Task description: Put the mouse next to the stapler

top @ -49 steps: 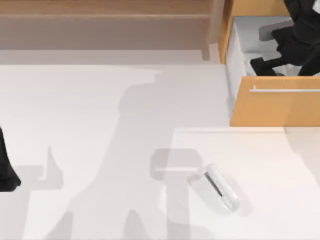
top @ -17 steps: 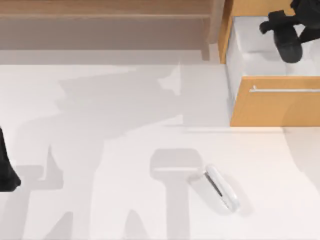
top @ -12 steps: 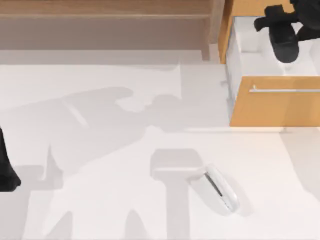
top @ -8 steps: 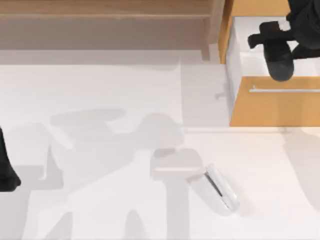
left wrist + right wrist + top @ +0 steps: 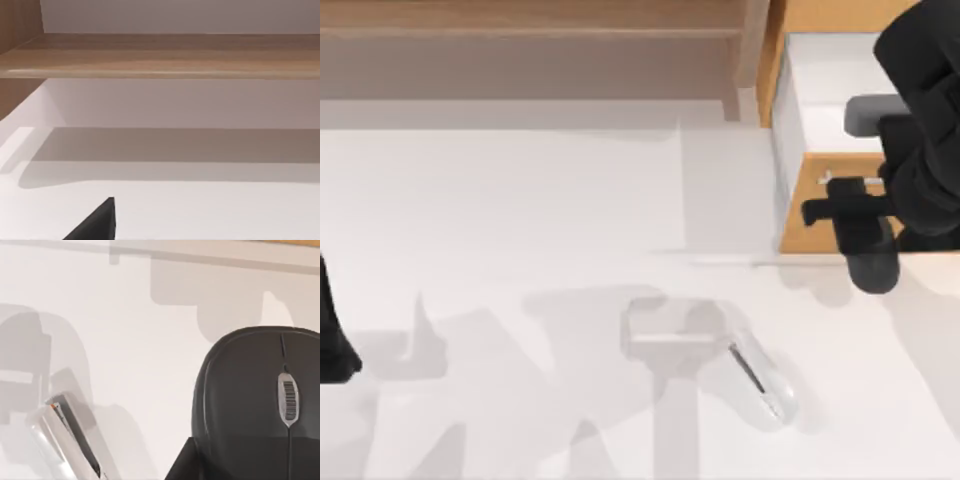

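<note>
1. Over the near edge of the open drawer (image 5: 820, 215), at the table's right side, the mouse (image 5: 873, 262) hangs in my right pincer (image 5: 860, 235), which is clamped on it. In the right wrist view the mouse (image 5: 260, 400) looms close with its scroll wheel facing the camera.
2. Half a second ago it was still above the drawer's white inside; now it has come out past the wooden front and toward the table.
3. I judge the lifting-out finished and the carry under way. What remains is to bring it down beside the stapler (image 5: 760, 378), which has not shifted and lies slantwise on the table, well apart from the mouse.
4. My left arm (image 5: 332, 330) stays parked at the table's left edge; I cannot tell the state of its pincer.
5. The table (image 5: 520, 220) is plain white, crossed by grey arm shadows.
6. Behind it runs a wooden shelf (image 5: 160, 55) against a pale wall.
</note>
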